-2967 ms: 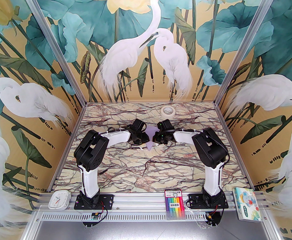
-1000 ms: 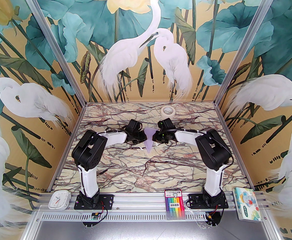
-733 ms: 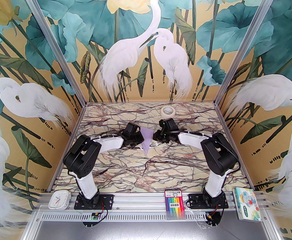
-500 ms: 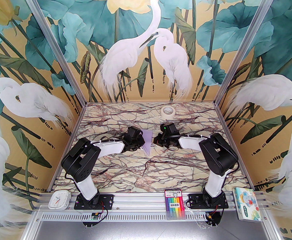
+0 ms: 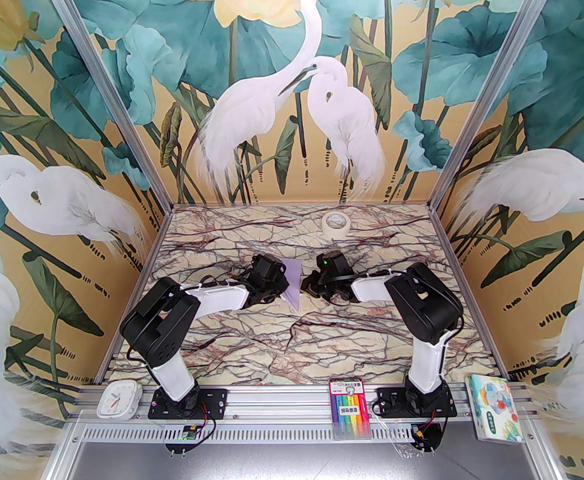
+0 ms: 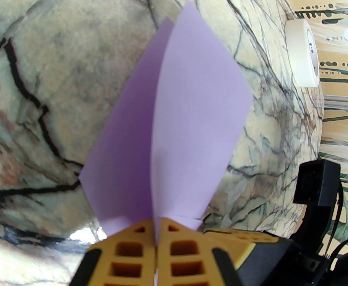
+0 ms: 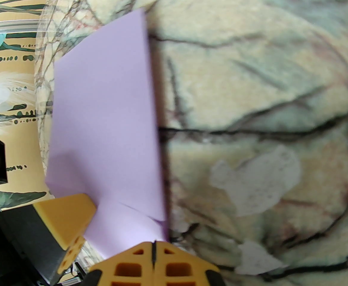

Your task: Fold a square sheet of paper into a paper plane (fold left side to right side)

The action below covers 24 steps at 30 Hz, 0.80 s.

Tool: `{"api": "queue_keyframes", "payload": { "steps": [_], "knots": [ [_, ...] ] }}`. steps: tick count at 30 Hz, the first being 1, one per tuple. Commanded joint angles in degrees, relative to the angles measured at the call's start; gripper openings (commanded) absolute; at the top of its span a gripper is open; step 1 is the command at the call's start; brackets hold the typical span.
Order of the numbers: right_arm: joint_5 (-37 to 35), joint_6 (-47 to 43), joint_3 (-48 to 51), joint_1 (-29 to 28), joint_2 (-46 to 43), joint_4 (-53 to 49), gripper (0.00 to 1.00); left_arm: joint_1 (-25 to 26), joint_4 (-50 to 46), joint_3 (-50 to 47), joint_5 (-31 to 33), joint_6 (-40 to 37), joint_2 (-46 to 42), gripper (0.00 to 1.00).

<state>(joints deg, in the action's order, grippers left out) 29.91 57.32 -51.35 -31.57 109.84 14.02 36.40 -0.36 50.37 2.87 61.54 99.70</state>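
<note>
We judged the fold to be in its closing stage: the paper plane [image 5: 292, 279] sat mid-table between the two arms, pointed end toward the near edge, with its two halves brought together but not yet flat. In the left wrist view the left gripper [image 6: 155, 234] had its yellow fingers shut tight on the paper plane [image 6: 174, 130], and the two lavender layers splayed apart from that pinch like a narrow V. The right gripper [image 7: 153, 249] was closed as well, but it was empty, its fingertips just beside the paper plane [image 7: 102, 115].

The next move, as we saw it, called for bringing the left layer squarely over the right one and pressing along the centre crease before the left grip let go.

The paper looked thin, matte and springy, with crisp straight edges. The table [image 5: 251, 338] was glossy veined marble, and a smooth white tape roll [image 5: 335, 223] lay well apart.
</note>
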Motion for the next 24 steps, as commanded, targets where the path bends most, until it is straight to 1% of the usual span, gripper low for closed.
{"api": "queue_keyframes", "payload": {
  "steps": [1,4,9,11,12,14,16,18,21,24],
  "knots": [
    [0.7,1.2,-0.5,-0.4,1.7,1.9,0.00,0.5,1.1,-0.4,1.3,0.5,-0.6,0.04],
    [1.1,1.1,-1.5,-0.5,2.8,1.3,0.00,0.5,1.2,-0.4,1.0,0.5,-0.6,0.04],
    [0.1,-0.1,-3.0,-0.6,4.2,-2.4,0.00,0.4,1.4,-0.2,0.7,0.2,-0.2,0.05],
    [-1.6,-1.4,-4.9,-0.7,4.5,-7.9,0.00,0.5,1.6,-0.2,0.4,0.0,-0.1,0.05],
    [-2.6,-3.0,-6.7,-0.9,4.9,-12.3,0.00,0.5,1.6,0.0,0.2,-0.2,0.0,0.07],
    [-4.7,-5.1,-9.4,-1.6,5.3,-18.3,0.00,0.5,1.6,0.4,-0.1,-0.7,-0.2,0.11],
    [-5.7,-5.3,-10.1,-1.7,5.7,-20.0,0.00,0.5,0.8,0.9,0.1,-1.8,-0.5,0.20],
    [-6.5,-5.4,-10.6,-1.7,6.3,-21.6,0.00,0.5,-0.2,1.6,0.7,-2.9,-1.1,0.27],
    [-6.2,-5.7,-11.3,-1.7,7.2,-22.5,0.00,0.4,-2.8,3.0,2.3,-5.1,-2.1,0.30],
    [-6.3,-6.0,-11.6,-1.7,7.4,-22.8,0.00,0.1,-4.3,3.9,3.2,-6.9,-2.8,0.31]
  ]
}}
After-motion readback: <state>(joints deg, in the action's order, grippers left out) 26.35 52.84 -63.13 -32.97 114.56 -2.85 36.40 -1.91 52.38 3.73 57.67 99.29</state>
